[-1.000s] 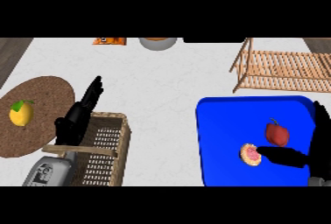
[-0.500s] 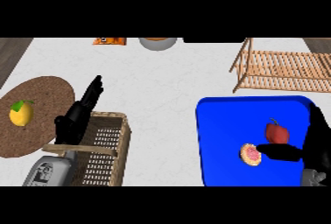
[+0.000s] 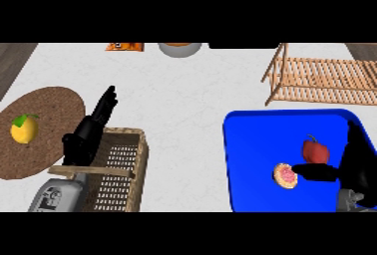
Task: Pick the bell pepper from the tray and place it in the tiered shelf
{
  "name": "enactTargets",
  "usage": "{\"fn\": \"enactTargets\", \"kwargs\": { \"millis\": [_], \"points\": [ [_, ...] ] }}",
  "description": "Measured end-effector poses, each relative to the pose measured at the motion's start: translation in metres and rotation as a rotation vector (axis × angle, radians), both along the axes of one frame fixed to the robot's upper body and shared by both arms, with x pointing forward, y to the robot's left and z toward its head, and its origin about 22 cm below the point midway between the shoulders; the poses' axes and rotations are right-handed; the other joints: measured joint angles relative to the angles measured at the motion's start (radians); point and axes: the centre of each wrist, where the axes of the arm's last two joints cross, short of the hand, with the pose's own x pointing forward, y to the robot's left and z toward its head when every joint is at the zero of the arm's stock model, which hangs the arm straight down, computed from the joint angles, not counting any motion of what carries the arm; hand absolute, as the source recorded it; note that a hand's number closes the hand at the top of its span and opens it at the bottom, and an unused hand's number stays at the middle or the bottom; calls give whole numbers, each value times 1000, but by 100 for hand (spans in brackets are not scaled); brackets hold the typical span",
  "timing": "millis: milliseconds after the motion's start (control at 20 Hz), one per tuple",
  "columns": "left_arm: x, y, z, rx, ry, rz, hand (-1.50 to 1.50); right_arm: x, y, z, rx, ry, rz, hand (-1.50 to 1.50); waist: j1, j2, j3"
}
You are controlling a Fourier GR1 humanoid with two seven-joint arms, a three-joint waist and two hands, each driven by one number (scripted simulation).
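With the red bell pepper (image 3: 315, 150) on the blue tray (image 3: 254, 149) just left of the open, empty right hand (image 3: 352, 164), its fingers should close round the pepper, avoiding the donut (image 3: 285, 175).

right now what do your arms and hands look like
Both hands are matte black with slim, jointed fingers and a thumb: the left hand shows beside the wicker basket, the right hand over the blue tray. A bit of grey forearm shows below the right hand. No cables visible.
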Motion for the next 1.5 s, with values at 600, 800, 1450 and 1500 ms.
{"fn": "enactTargets", "kwargs": {
  "millis": [600,800,1450,1500],
  "points": [
    [2,1,-4,16,-4,2,0,11,-4,-20,18,14,2,-150,0,-3,0],
    [0,1,-3,4,-5,-1,0,17,-9,-29,24,23,9,-150,1,-2,0],
    [-2,-3,-1,16,-3,1,0,17,-5,-39,-81,62,82,150,0,-3,-3],
    [-1,-3,-2,13,3,-1,0,17,-3,-39,-84,56,83,150,0,-3,-3]
  ]
}}
